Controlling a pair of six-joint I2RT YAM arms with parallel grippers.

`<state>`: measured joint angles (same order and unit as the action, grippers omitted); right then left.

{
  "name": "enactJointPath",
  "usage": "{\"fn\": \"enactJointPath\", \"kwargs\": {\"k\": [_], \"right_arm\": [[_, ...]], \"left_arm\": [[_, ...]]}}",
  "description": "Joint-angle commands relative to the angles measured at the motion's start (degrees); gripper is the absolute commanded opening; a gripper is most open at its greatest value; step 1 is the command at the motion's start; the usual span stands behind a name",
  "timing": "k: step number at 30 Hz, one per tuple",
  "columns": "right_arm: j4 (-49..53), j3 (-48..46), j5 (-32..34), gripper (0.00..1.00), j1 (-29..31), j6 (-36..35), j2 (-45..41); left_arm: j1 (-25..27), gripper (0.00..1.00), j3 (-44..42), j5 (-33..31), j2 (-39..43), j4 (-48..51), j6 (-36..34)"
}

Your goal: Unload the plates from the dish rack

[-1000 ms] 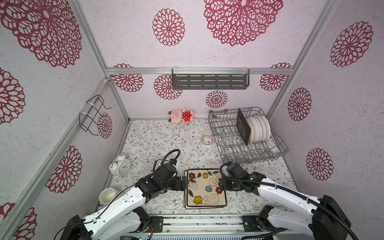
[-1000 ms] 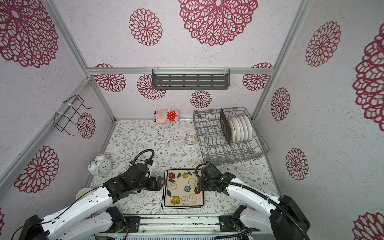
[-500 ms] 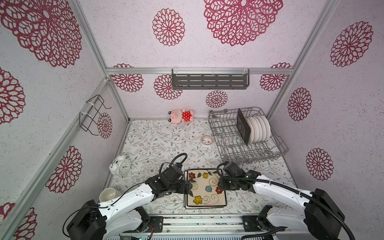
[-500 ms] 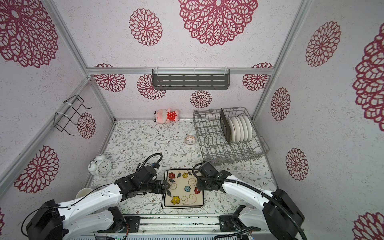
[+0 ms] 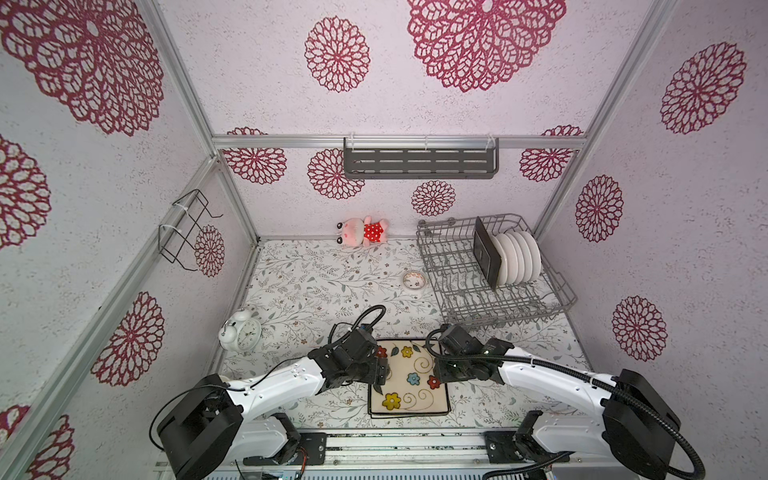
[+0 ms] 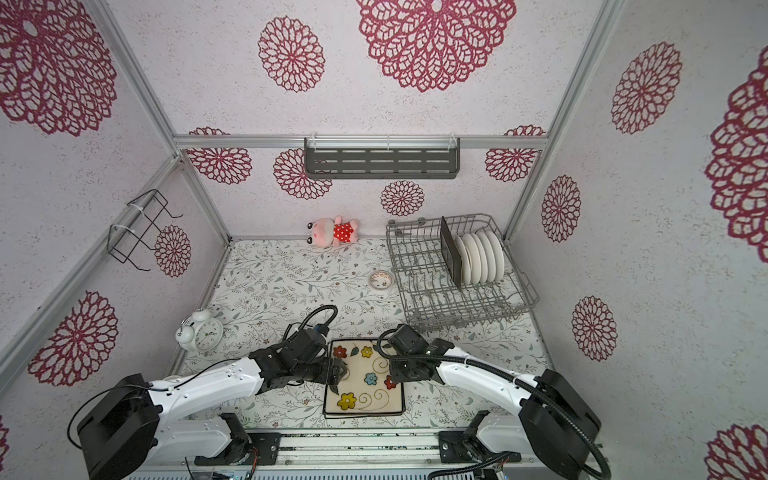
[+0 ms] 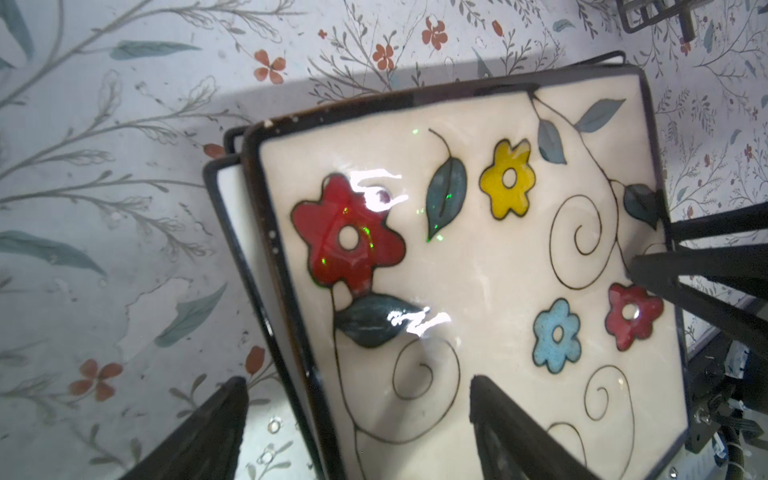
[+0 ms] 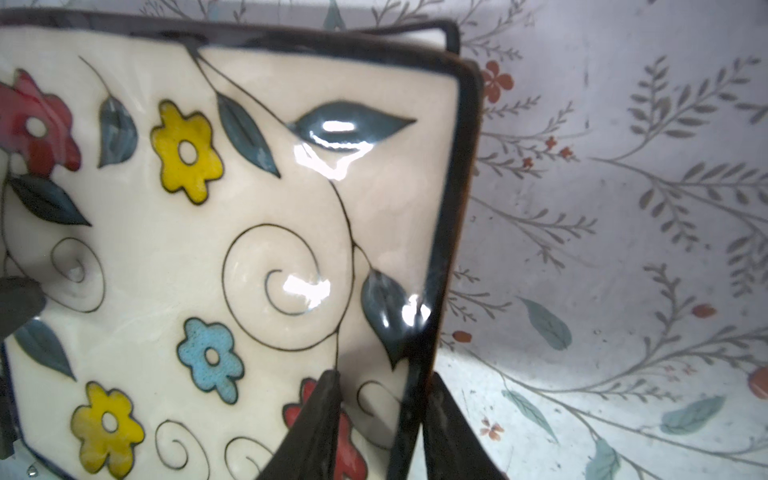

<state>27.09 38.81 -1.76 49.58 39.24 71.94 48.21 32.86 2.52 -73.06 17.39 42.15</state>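
You're looking at a left arm (image 5: 274, 380) and a right arm (image 5: 552, 374) wearing white shells between black joint housings. Bulky black shoulder blocks are sitting nearest the silver base rail (image 5: 395, 440). A ribbed black conduit (image 5: 698, 457) is trailing beside the rail's end, and a thinner black cable (image 5: 370, 307) is arching farthest from it.

Dish rack (image 5: 457, 282) stands rear right on the counter (image 5: 311, 282), upright plates (image 5: 519, 257) inside; bowl (image 5: 414, 279) just left; stacked plates (image 5: 409, 382) front centre.

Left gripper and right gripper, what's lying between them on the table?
The cream flowered plate spans the gap between the left gripper and the right gripper, as seen in both top views.
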Motion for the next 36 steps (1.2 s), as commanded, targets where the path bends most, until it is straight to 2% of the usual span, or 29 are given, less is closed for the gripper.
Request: {"fn": "enactJointPath", "kwargs": {"k": [1,8,12,14,17,20,26,36], "right_arm": [[2.1,2.0,1.3,0.35,0.6,-2.1,-0.5],[2.6,1.1,1.7,0.35,0.8,-2.4,-1.2],[3.0,1.2,2.1,0.39,0.8,-2.6,-1.5],[3.8,1.6,2.9,0.47,0.8,-2.7,-1.9],[4.7,2.1,4.2,0.65,0.7,-2.8,-2.3],[5.5,3.1,6.0,0.72,0.6,-3.1,-2.6],[5.7,3.7,7.4,0.74,-0.9,-4.6,-3.1],[0.3,3.1,3.8,0.63,-2.0,-4.2,0.6]], "left_arm": [[1.3,0.83,1.4,-0.5,-0.8,-3.0,1.1],[3.0,0.83,2.8,-2.5,-3.0,-3.9,0.9],[3.9,0.82,4.2,-3.6,-4.4,-3.0,0.4],[4.3,0.82,5.1,-5.3,-4.7,-1.5,-0.2],[4.6,0.83,6.2,-6.9,-5.0,0.5,-1.0],[5.0,0.83,7.4,-8.0,-5.4,2.5,-1.8],[5.8,0.85,7.8,-9.7,-3.5,5.3,-1.6],[5.8,0.85,8.5,-12.0,1.7,9.7,-1.6]]}}
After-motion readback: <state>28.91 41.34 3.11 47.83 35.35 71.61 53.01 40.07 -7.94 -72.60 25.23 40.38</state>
